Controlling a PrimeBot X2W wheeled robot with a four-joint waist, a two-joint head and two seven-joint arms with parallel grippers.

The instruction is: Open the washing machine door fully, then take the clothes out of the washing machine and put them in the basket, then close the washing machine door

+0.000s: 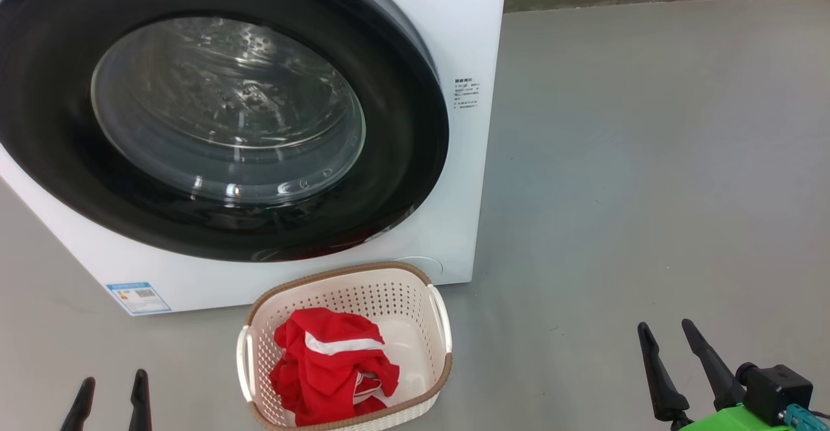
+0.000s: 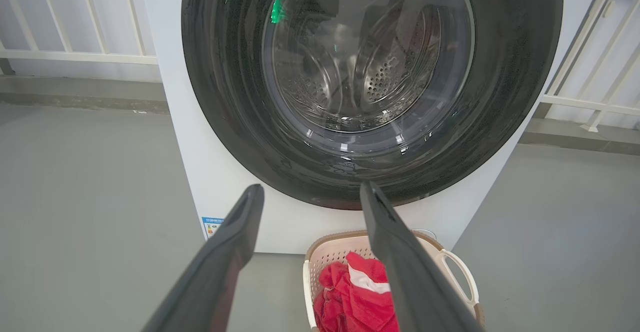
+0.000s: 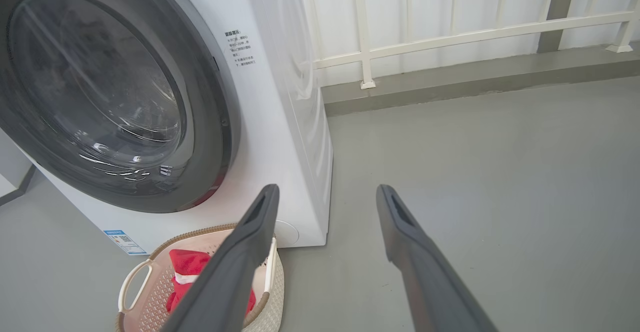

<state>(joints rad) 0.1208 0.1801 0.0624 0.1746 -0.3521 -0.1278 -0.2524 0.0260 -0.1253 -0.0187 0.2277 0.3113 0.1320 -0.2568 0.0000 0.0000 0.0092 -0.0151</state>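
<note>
The white washing machine fills the upper left of the head view, and its round black-rimmed door lies shut against the front. Through the glass I see the steel drum. On the floor in front stands the cream basket with the red, white-striped clothes inside. My left gripper hangs open at the lower left, short of the basket, with nothing between its fingers. My right gripper stands open at the lower right over bare floor, well to the right of the basket.
Grey floor spreads to the right of the machine. A white railing on a low kerb runs behind it. A blue label sticker sits at the machine's lower left corner.
</note>
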